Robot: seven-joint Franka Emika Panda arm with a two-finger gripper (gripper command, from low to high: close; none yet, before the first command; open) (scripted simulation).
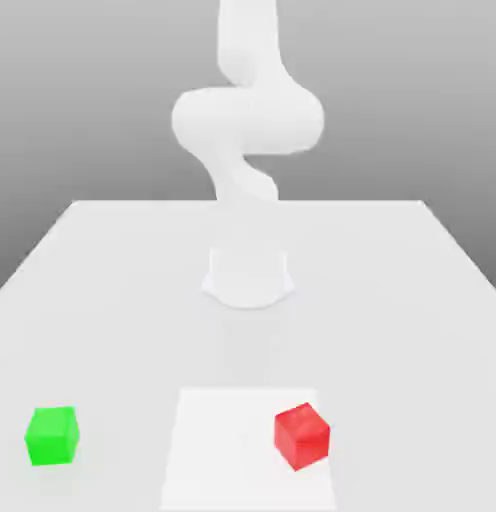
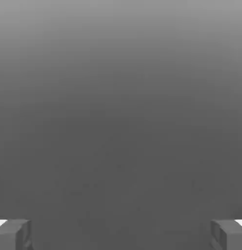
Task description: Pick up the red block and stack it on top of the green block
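Seemingly not begun, having tool (image 2: 121,235) spread and empty, red cube (image 1: 302,437) on white square patch (image 1: 222,450), green cube (image 1: 52,436) beyond its exterior view's left side, with grasping, lifting and stacking all left.

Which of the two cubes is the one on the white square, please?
The red cube, near the square's edge at the exterior view's right; the green cube sits off it.
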